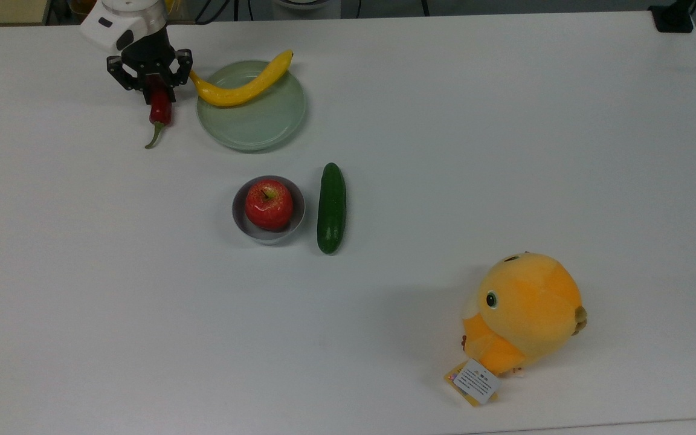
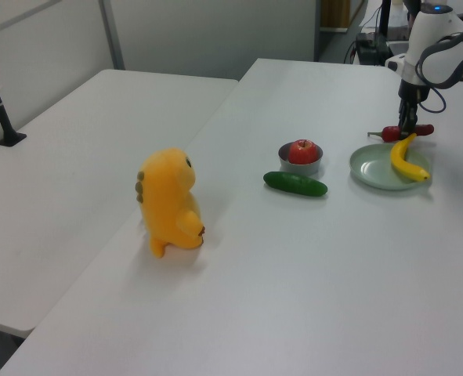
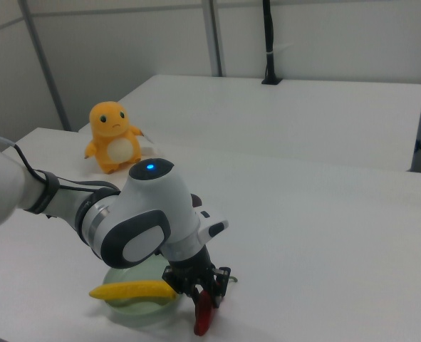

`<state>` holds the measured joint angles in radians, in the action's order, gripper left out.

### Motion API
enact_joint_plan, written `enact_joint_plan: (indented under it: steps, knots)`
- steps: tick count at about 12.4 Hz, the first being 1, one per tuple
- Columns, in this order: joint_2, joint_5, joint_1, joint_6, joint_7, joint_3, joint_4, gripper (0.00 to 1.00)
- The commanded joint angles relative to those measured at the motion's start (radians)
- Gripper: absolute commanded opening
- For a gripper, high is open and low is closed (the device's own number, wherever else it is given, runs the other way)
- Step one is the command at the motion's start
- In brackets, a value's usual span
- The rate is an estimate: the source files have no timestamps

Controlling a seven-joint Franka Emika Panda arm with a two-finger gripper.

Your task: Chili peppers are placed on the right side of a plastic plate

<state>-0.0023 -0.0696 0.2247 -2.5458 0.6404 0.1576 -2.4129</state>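
Top view: the gripper (image 1: 154,84) is seen clenched on the upper end of the chili pepper (image 1: 160,113), just beside the plastic plate (image 1: 257,118) on the top view's left. The pepper's green stem points away from the gripper and is very close to the white counter (image 1: 444,151) (contact cannot be told). A banana (image 1: 241,89) is laid across the plate's far rim. An apple (image 1: 269,204) is held in a small grey bowl (image 1: 297,216), with a cucumber (image 1: 331,208) just beside it. An orange plush toy (image 1: 523,314) is standing well apart.
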Motion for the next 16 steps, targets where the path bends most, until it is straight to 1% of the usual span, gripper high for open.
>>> enact_joint_plan:
  steps: [1, 3, 4, 5, 7, 8, 9, 10, 11, 13, 14, 16]
  knots:
    - [-0.002, 0.02, -0.022, -0.016, 0.01, 0.002, -0.026, 0.19]
    - [0.001, 0.043, -0.03, -0.013, -0.002, 0.002, -0.023, 0.33]
    - [0.001, 0.047, -0.03, 0.001, -0.011, 0.002, -0.017, 0.48]
    - [0.001, 0.047, -0.03, 0.031, -0.013, 0.002, -0.005, 0.55]
    - [0.001, 0.047, -0.031, 0.048, -0.014, 0.002, 0.004, 0.63]
    - [-0.001, 0.05, -0.031, 0.065, -0.018, 0.002, 0.008, 0.72]
    - [-0.007, 0.074, -0.031, 0.112, -0.049, 0.002, 0.043, 0.94]
    - [-0.005, 0.105, -0.031, 0.19, -0.092, 0.002, 0.105, 1.0]
    - [-0.005, 0.125, -0.031, 0.272, -0.128, 0.002, 0.182, 1.0]
    - [-0.004, 0.128, -0.051, 0.459, -0.206, -0.003, 0.359, 1.0]
    - [-0.005, 0.129, -0.061, 0.546, -0.256, -0.016, 0.442, 1.0]
    - [-0.019, 0.132, -0.067, 0.689, -0.406, -0.067, 0.568, 1.0]
